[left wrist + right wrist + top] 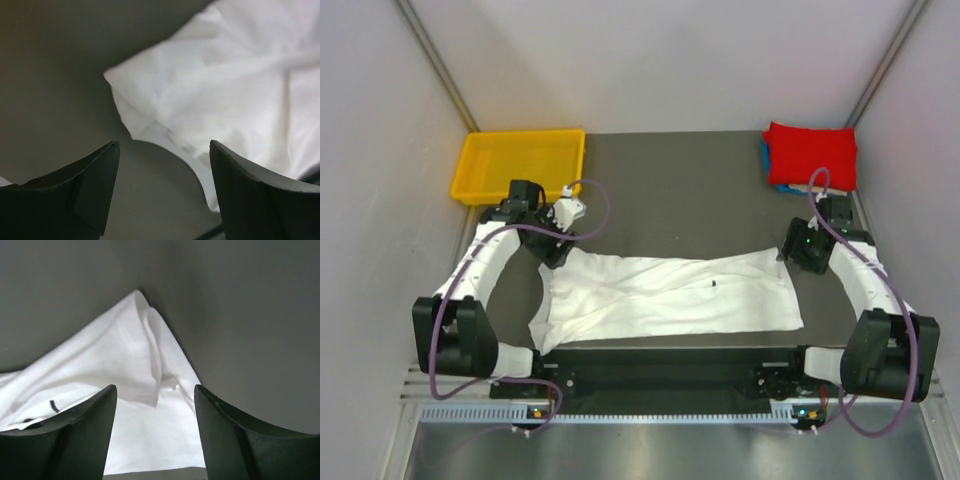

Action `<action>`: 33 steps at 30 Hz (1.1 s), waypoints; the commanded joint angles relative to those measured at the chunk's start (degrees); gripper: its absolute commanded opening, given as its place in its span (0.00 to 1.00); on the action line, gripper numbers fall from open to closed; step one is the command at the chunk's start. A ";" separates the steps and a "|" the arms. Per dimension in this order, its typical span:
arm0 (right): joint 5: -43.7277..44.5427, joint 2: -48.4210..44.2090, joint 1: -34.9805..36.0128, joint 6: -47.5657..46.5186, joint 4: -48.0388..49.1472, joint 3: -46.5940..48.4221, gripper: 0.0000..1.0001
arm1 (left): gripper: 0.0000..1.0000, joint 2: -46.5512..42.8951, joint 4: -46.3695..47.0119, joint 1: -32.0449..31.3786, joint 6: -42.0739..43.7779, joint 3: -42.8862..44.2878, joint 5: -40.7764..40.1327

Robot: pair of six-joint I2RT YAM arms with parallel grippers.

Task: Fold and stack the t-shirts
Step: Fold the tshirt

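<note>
Black and spread wide, your left end effector (165,145) holds nothing; the far-left corner of the white shirt (240,85) lies just ahead of its fingertips, apart from them. Your right end effector (155,387) is likewise parted and empty, with the shirt's far-right corner peaking between and beyond its fingers.

The shirt lies lengthwise across the near middle of the desk (680,190), one sleeve trailing towards the near-left corner. A folded stack (810,155), red over blue, sits at the far-right corner, and a yellow tray (470,170) at the far-left.

You appear to be at the grasp that precedes a fold of the far edge. Next you would lower both ends, pinch each corner through all its layers, and carry them evenly so the cloth does not skew.

Only the top view shows the stack, the tray and the shirt's whole outline. The left wrist view shows doubled layers at its corner. The right wrist view shows a raised pleat, which may slip out of a shallow pinch.
</note>
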 commanded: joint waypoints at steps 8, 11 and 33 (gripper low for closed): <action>-6.40 15.95 0.94 -3.94 7.48 8.32 0.65 | 0.92 22.47 20.71 -0.69 -12.00 3.19 -8.32; -7.29 20.17 0.94 -4.56 8.54 8.32 0.64 | 0.91 25.29 21.52 -0.69 -10.16 3.80 -7.11; -8.96 17.20 -17.16 0.89 10.57 -2.14 0.00 | 0.00 66.24 12.90 -18.71 -22.89 70.54 -11.39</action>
